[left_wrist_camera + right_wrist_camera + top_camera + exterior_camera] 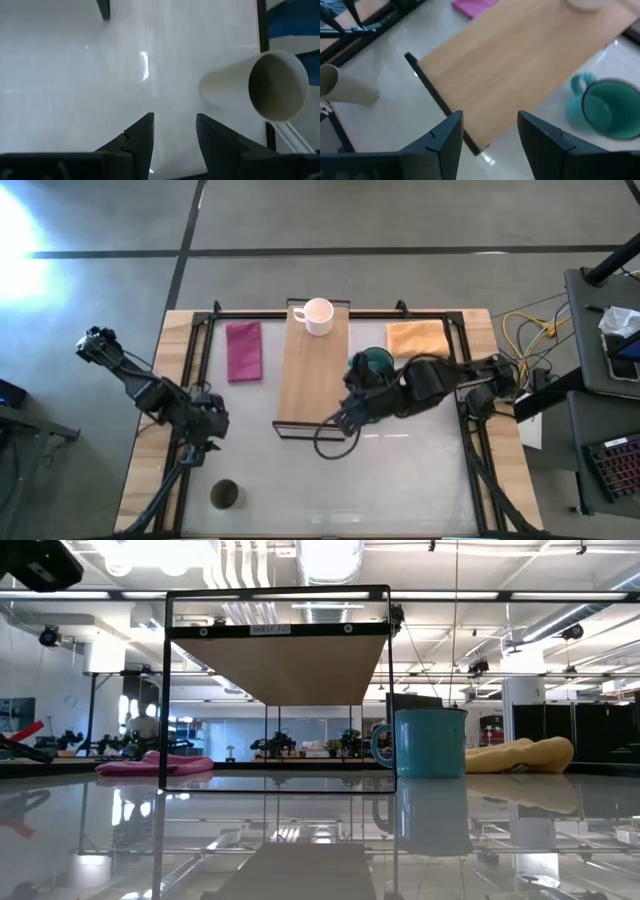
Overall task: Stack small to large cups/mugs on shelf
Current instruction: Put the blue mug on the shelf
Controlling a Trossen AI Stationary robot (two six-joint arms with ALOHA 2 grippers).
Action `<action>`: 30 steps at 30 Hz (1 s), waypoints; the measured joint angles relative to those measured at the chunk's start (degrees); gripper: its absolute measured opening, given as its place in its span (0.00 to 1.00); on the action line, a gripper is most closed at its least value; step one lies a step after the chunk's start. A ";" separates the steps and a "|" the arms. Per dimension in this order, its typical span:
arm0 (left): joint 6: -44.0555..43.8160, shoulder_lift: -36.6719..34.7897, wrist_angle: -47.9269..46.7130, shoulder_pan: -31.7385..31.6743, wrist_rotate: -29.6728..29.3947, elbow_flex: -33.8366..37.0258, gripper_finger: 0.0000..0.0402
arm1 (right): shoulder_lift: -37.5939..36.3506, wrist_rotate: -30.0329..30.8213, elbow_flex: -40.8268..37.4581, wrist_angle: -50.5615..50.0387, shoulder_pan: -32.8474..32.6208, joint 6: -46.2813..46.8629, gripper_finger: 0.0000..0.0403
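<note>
The light-wood shelf (313, 370) stands mid-table on a dark wire frame. A white mug with a handle (317, 316) stands upright at the shelf's far end. A teal mug (376, 363) stands upright on the table just right of the shelf, and also shows in the right wrist view (605, 107) and the low view (430, 742). A small olive-brown handleless cup (225, 495) stands upright near the table's near left edge, and also shows in the left wrist view (265, 87). My left gripper (201, 452) is open and empty, on the far side of that cup. My right gripper (342, 423) is open and empty over the shelf's near right corner (470, 142).
A pink cloth (244, 350) lies left of the shelf and an orange cloth (416, 337) lies at the far right. A dark frame (200, 330) runs round the table. A cable loops from my right arm above the shelf's near end (325, 445).
</note>
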State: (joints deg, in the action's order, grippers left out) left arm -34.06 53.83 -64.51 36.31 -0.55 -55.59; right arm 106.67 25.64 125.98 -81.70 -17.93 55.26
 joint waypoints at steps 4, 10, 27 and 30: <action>-0.06 0.11 1.10 0.13 -3.91 -0.60 0.33 | -0.04 2.73 -2.09 -5.17 -0.92 8.70 0.45; -0.04 -4.69 6.63 -1.26 -5.56 -0.43 0.33 | -3.57 0.02 -9.37 -8.06 2.94 16.13 0.45; 4.42 -19.82 16.49 -14.53 -8.63 8.76 0.33 | -25.35 -18.76 -47.65 10.74 34.92 1.51 0.45; 4.09 -22.17 15.93 -17.43 -8.79 11.21 0.33 | -24.55 -20.67 -52.77 15.60 39.60 -2.15 0.45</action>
State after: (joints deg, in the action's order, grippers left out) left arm -29.97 31.66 -48.58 18.88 -9.34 -44.37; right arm 82.12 4.96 73.21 -66.10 21.67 53.12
